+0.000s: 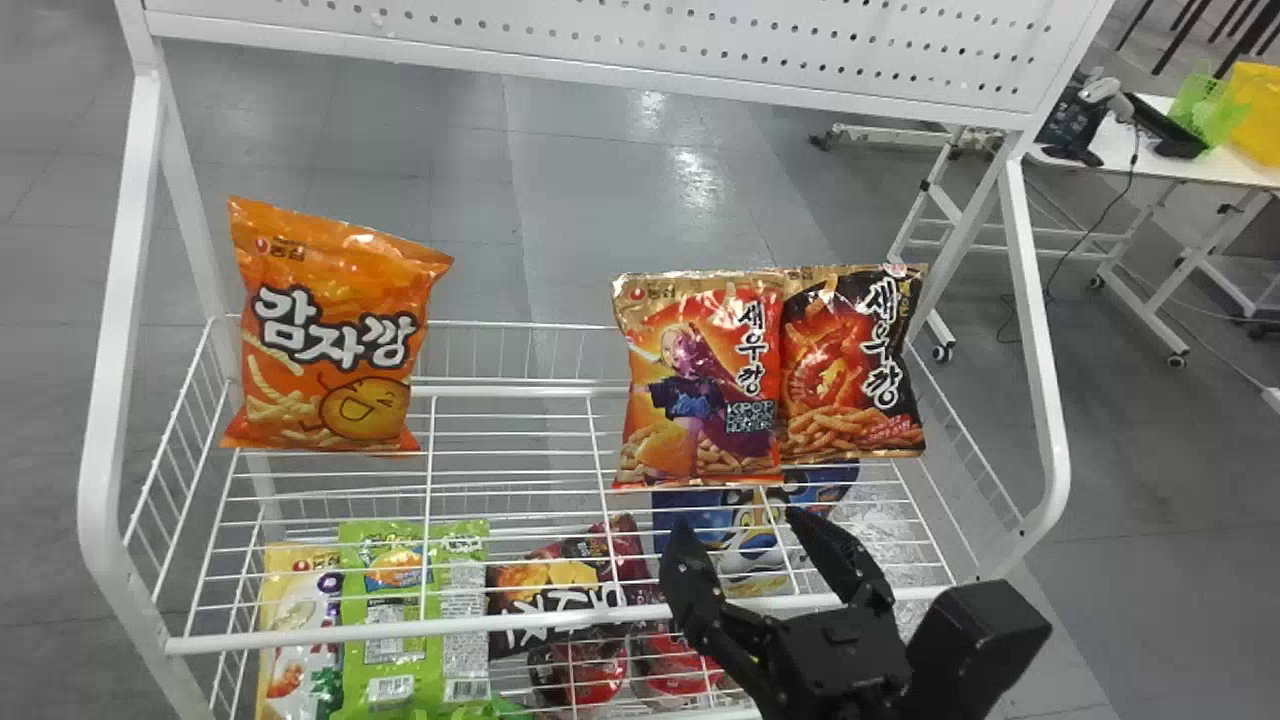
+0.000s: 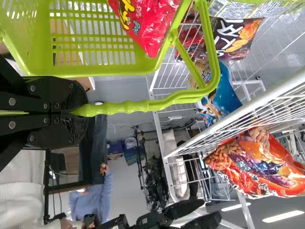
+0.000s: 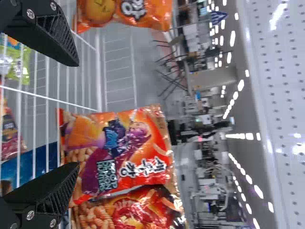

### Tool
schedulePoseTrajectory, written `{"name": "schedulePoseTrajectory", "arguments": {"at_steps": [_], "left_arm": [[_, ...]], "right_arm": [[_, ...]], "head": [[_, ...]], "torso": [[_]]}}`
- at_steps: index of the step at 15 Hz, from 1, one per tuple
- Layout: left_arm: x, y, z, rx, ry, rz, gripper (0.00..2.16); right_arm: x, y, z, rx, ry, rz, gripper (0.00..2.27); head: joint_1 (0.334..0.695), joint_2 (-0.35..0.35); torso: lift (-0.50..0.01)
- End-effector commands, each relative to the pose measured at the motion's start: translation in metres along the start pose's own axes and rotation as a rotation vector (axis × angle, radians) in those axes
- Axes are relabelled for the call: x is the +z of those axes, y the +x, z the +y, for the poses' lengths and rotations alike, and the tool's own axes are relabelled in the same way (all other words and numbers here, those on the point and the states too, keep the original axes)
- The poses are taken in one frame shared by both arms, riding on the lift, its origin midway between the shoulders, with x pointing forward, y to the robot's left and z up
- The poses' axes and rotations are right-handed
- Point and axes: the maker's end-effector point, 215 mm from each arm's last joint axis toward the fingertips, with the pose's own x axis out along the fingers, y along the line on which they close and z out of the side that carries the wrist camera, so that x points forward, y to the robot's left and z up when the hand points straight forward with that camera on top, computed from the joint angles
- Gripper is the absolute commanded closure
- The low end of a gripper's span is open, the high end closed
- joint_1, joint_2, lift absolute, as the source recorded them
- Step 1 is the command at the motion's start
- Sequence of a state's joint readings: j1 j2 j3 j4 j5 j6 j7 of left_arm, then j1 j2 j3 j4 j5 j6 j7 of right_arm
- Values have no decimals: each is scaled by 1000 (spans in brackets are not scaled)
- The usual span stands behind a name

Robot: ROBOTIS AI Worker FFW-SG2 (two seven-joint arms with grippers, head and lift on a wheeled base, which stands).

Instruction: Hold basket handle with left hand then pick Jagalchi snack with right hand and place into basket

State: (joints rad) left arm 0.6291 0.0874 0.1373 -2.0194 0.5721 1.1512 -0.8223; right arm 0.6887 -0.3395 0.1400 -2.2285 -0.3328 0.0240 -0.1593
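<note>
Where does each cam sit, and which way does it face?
Head view: on the head, facing forward and down at the wire rack; right gripper comes in at the bottom, jaws open.
Left wrist view: on the left wrist, facing along the left gripper, jaws shut on the basket handle, past the rack into the room; right gripper farther off.
Right wrist view: on the right wrist, facing out between its own open jaws, over the snacks into the room.
Shared, head and right wrist: orange bag, red bag.
</note>
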Motion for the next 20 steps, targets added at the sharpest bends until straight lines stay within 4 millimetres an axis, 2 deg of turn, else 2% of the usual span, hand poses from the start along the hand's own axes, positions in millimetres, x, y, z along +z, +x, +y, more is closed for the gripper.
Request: {"name": "schedulePoseTrajectory", "arguments": {"at_steps": [1, 6, 20], "left_arm": [[-2, 1, -1, -1, -3, -1, 1936], [-4, 0, -2, -3, -4, -7, 1936], [-8, -1, -4, -6, -1, -11, 1936]], "right_arm": [[2, -2, -3, -4, 12, -40, 63], [-12, -4, -1, -28, -4, -21, 63], [-29, -5, -8, -60, -89, 54, 66]], "head": [[695, -262], [695, -272], [695, -288]], "torso": [[-10], [-10], [-10]]}}
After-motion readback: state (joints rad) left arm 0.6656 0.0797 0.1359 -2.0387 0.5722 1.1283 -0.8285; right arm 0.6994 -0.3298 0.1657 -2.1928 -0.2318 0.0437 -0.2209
